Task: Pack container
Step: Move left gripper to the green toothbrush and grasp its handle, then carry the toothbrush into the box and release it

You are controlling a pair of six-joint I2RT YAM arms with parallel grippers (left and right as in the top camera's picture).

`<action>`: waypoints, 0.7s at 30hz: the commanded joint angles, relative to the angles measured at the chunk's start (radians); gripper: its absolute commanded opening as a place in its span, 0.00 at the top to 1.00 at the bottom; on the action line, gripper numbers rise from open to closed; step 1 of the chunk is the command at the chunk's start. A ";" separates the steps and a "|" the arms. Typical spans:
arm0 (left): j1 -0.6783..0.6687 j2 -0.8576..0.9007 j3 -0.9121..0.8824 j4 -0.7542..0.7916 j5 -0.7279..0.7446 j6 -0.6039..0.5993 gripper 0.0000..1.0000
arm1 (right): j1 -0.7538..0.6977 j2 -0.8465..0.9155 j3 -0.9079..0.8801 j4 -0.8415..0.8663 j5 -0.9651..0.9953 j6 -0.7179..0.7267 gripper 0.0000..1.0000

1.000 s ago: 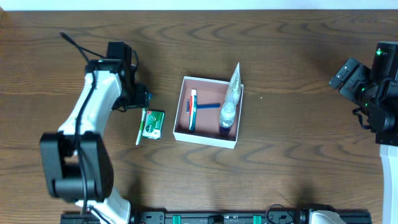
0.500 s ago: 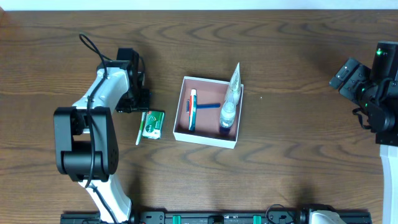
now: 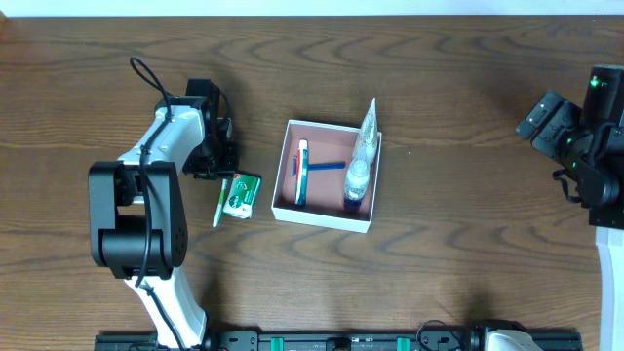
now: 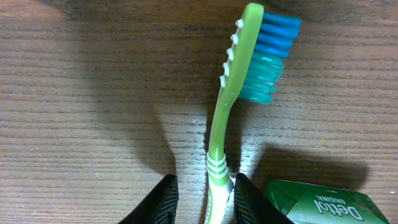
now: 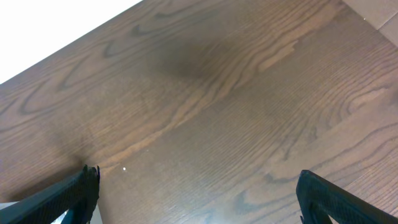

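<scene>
The container (image 3: pixel 283 185), a white-walled box with a pink inside, sits mid-table and holds a blue-and-white razor (image 3: pixel 302 172), a clear bottle (image 3: pixel 358 178) and a pale tube (image 3: pixel 369 125). A green toothbrush (image 3: pixel 220 200) with blue bristles lies left of it on the table, next to a green packet (image 3: pixel 240 193). In the left wrist view my left gripper (image 4: pixel 200 199) straddles the toothbrush (image 4: pixel 224 118) handle: the right finger touches it and a gap shows at the left finger. My right gripper (image 5: pixel 199 199) is wide open and empty over bare wood at the far right (image 3: pixel 551 117).
The green packet (image 4: pixel 317 202) lies just right of my left gripper's right finger. The left arm's base stands at the front left (image 3: pixel 132 234), with a cable looping above the wrist. The right arm stays by the right edge.
My left gripper has moved down and right from the back left onto the toothbrush handle. The right arm and the box contents have not moved.
</scene>
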 commanded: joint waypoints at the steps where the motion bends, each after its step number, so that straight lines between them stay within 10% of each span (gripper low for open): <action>1: 0.000 0.012 -0.006 -0.010 0.011 0.006 0.69 | -0.007 0.001 0.006 -0.001 0.007 -0.002 0.01; 10: 0.000 0.012 -0.057 0.017 0.011 0.007 0.70 | -0.007 0.001 0.006 -0.001 0.007 -0.002 0.01; 21: 0.000 -0.093 0.009 -0.076 0.010 0.006 0.94 | -0.007 0.001 0.006 -0.001 0.008 -0.002 0.01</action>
